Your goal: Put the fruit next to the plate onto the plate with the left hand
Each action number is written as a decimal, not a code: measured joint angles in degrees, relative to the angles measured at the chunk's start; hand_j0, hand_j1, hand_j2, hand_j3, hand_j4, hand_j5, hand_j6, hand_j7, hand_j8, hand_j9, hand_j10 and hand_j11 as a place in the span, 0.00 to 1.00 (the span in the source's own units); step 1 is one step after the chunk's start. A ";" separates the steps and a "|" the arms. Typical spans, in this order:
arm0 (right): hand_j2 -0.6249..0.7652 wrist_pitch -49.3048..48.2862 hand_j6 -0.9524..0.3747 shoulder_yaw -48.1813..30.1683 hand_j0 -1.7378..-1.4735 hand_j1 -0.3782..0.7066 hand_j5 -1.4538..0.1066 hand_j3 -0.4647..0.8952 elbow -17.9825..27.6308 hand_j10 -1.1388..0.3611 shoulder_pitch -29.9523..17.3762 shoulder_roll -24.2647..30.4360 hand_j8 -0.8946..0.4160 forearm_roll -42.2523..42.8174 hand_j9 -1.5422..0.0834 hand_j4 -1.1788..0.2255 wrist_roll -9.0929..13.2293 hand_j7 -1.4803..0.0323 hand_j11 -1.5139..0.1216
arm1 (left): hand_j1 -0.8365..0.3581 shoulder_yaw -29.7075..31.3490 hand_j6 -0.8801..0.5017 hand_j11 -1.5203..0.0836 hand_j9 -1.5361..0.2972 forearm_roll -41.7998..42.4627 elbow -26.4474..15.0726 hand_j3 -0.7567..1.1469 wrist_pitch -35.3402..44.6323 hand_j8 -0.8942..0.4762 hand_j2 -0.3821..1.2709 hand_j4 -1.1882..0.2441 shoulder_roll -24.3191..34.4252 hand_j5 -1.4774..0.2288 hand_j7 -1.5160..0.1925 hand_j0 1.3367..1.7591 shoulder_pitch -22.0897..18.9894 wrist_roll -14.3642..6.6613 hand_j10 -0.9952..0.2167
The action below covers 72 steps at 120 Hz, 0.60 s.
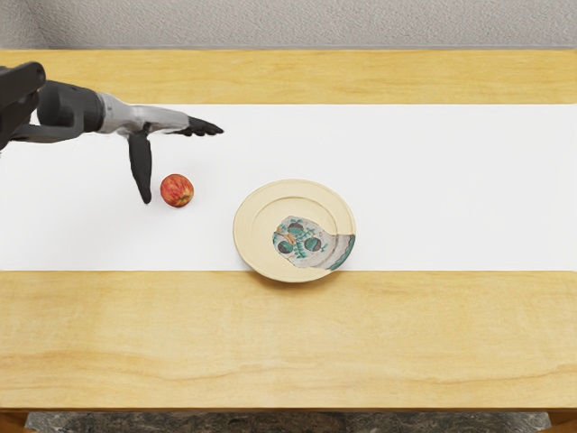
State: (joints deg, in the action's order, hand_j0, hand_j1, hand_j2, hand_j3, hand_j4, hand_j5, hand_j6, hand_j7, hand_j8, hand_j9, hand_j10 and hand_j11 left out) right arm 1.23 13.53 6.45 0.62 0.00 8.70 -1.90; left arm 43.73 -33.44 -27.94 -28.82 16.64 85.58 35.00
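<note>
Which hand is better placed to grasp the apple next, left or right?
Left. The left hand is open, its fingers spread, right beside the apple, which lies left of the plate. The right arm is not in view.

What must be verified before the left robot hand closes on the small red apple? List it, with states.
1. Left robot hand open, fingers spread: ok.
2. Small red apple lying free on the white table runner: ok.
3. Hand around the apple: not ok, thumb hangs beside it.
4. Round cream plate with teal pattern, right of the apple, apart: ok.
5. Right arm: cannot tell, out of view.
</note>
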 joint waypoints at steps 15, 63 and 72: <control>0.45 0.00 0.72 0.00 0.30 0.03 0.93 0.34 -0.01 0.76 0.00 0.00 0.68 0.00 0.95 0.84 -0.01 0.98 0.93 | 0.98 1.45 0.62 0.94 0.83 -0.17 2.93 0.40 -2.15 0.64 0.23 0.82 -3.14 0.85 0.88 0.76 -0.32 0.00 0.81; 0.45 0.00 0.72 0.00 0.30 0.03 0.93 0.34 -0.01 0.76 0.00 0.00 0.68 0.00 0.95 0.84 -0.01 0.98 0.93 | 0.97 -1.80 0.62 0.93 0.82 4.43 13.87 0.40 8.65 0.63 0.23 0.81 -9.35 0.85 0.87 0.76 -8.94 0.00 0.80; 0.45 0.00 0.72 0.00 0.30 0.03 0.93 0.34 -0.02 0.76 0.00 0.00 0.68 0.00 0.95 0.84 0.00 0.98 0.93 | 0.97 -1.91 0.62 0.93 0.82 4.69 14.14 0.40 9.12 0.63 0.23 0.81 -9.26 0.85 0.87 0.76 -10.96 0.00 0.80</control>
State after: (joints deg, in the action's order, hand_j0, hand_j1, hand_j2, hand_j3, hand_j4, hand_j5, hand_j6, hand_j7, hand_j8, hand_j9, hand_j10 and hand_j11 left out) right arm 1.23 13.53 6.43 0.62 0.00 8.70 -1.91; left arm 41.82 -28.75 -13.81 -19.70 7.38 74.62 35.00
